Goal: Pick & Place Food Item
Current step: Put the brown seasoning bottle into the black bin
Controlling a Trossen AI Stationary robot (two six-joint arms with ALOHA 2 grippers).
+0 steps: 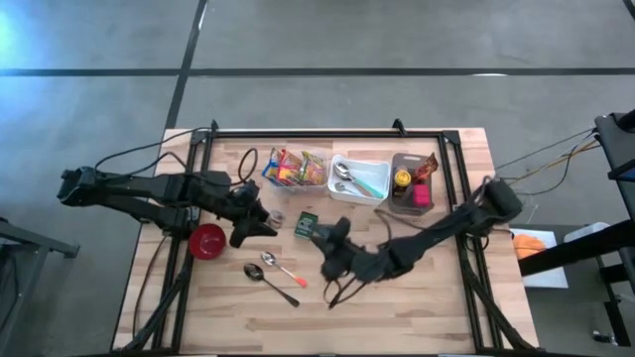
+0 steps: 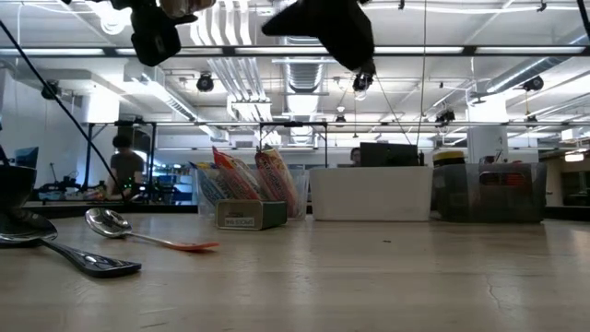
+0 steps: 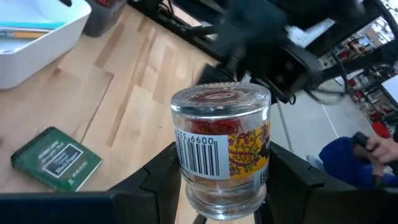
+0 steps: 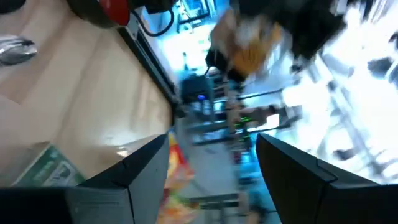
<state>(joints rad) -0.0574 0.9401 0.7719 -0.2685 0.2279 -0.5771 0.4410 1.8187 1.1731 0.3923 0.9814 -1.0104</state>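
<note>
In the left wrist view a small glass jar (image 3: 221,149) with a barcode, a yellow and red label and red contents sits between my left gripper's fingers. My left gripper (image 1: 266,220) hangs above the table's middle left, beside the red bowl (image 1: 206,240), and is shut on the jar. A green box (image 1: 306,223) lies flat on the table between the two grippers. My right gripper (image 1: 325,238) hovers near that box, open, with nothing between its fingers (image 4: 134,180). My left gripper pinches the jar's glass wall (image 3: 186,186) between its two fingers, one on each opposite side, at the end nearer the wrist. The jar stands out forward past the fingers, its far end free. It is lifted clear of the table.
Two spoons (image 1: 270,273) lie near the front, one with an orange handle. Along the far side stand a clear bin of snack packets (image 1: 296,169), a white bin (image 1: 377,171) of cutlery and a dark bin (image 1: 412,183). Bare wood lies at the front right.
</note>
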